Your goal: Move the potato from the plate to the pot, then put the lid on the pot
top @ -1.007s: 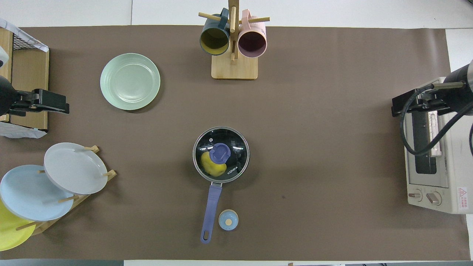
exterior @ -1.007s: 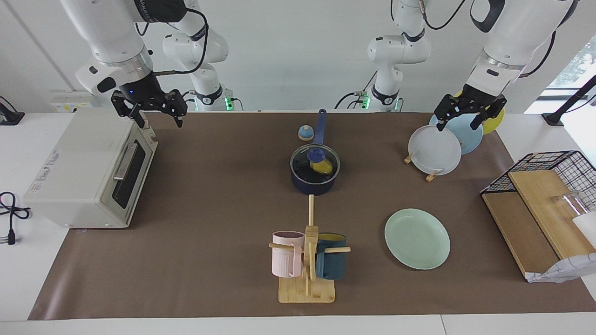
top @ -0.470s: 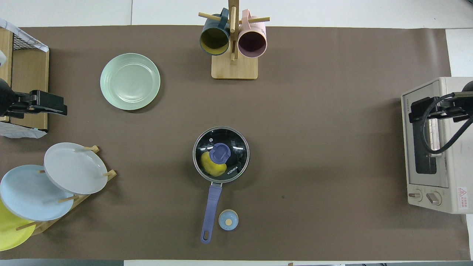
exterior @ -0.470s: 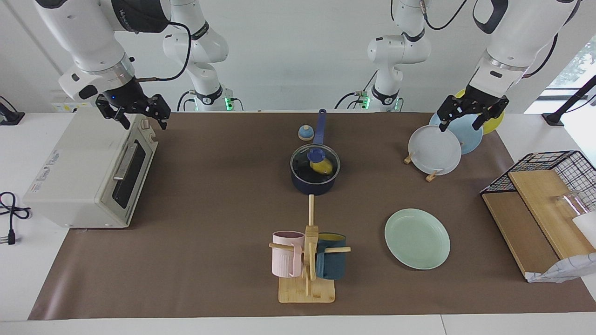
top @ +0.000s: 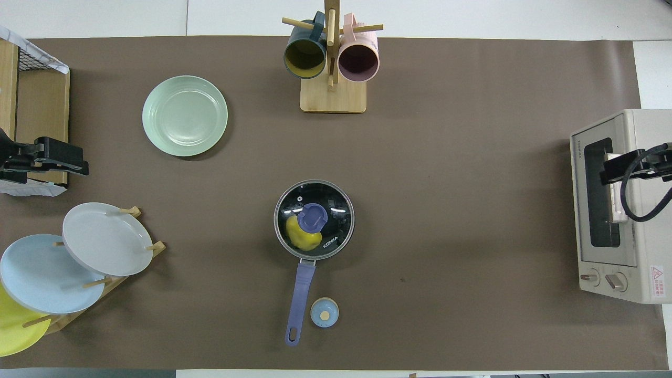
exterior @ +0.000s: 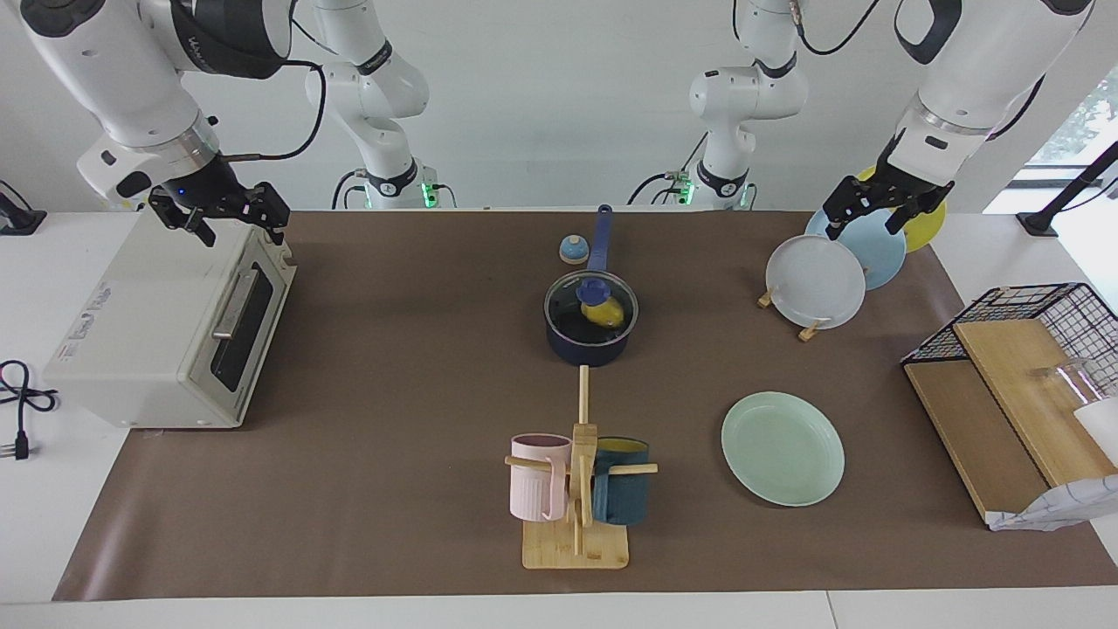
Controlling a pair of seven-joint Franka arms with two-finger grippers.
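Note:
The dark navy pot (exterior: 590, 336) stands mid-table with its long blue handle (top: 300, 299) pointing toward the robots. The clear glass lid (exterior: 568, 307) with a blue knob (top: 314, 217) sits on the pot. The yellow potato (exterior: 605, 313) lies inside, seen through the glass, and also shows in the overhead view (top: 299, 239). The mint-green plate (exterior: 783, 448) lies bare, farther from the robots, toward the left arm's end. My right gripper (exterior: 242, 233) is open and empty over the toaster oven. My left gripper (exterior: 860, 229) is open and empty near the plate rack.
A toaster oven (exterior: 166, 319) stands at the right arm's end. A rack with white, light blue and yellow plates (exterior: 817, 281) and a wire basket with boards (exterior: 1013, 367) stand at the left arm's end. A mug tree (exterior: 576, 476) and a small bell (exterior: 573, 250) flank the pot.
My right gripper has drawn back toward its end of the table. My left gripper has shifted slightly toward its end of the table. Pot, lid and potato have not moved.

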